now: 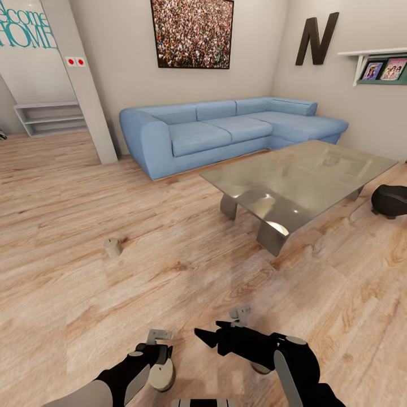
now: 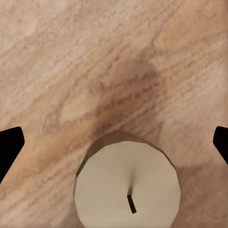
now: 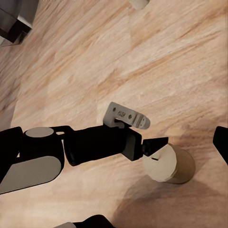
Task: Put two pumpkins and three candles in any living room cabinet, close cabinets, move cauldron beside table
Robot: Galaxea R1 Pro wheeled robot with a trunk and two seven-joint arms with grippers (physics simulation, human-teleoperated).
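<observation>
Pale cream wax sits right under the left gripper (image 2: 114, 142): a candle (image 2: 127, 183) stands upright on the wooden floor (image 2: 71, 57), wick up, and the two dark fingertips (image 2: 10, 145) hang wide apart on either side of it, clear of its sides. From the right wrist camera you see that same left gripper (image 3: 156, 146) poised at the top edge of that candle (image 3: 170, 164), one fingertip just at its rim, nothing clamped. The right gripper (image 1: 210, 334) reaches forward low over the boards beside the left one; its fingers look spread, though I cannot tell for certain how far. Ahead of both hands and out to the left gripper's side, well apart from it, a second candle (image 1: 112, 247) stands alone on the floor. Farther ahead, beyond the right gripper, there is a metal coffee table (image 1: 299, 181), a blue corner sofa (image 1: 215, 133) behind it, and a dark cauldron (image 1: 390, 200) beside the table's far right end.
</observation>
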